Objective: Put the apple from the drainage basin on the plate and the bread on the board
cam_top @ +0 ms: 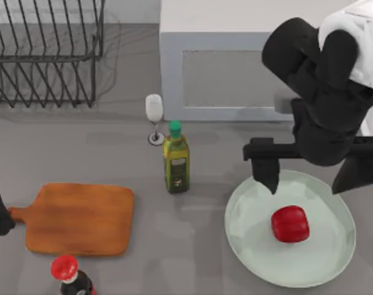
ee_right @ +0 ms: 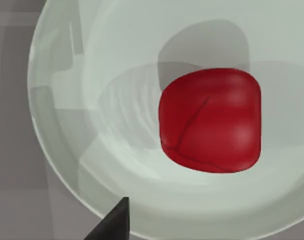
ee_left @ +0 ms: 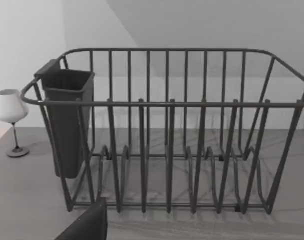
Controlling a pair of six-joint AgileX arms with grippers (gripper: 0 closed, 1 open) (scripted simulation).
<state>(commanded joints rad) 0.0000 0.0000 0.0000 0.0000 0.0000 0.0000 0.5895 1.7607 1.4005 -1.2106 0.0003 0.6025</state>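
I see the apple (cam_top: pixel 290 224) resting inside the plate (cam_top: pixel 254 246) on the right side of the tabletop (cam_top: pixel 198 246), free of any grip. My right gripper (cam_top: pixel 312 175) hangs above the plate's far rim, jaws spread wide and empty. The board (cam_top: pixel 78 218) lies bare at the left, beside a red-capped dark bottle (cam_top: pixel 68 275). An oil bottle (cam_top: pixel 176 158) and a wine glass (cam_top: pixel 154 117) stand between. My left arm sits parked at the left edge, facing the wire rack (ee_left: pixel 182 135).

Soft, even light; faint shadows
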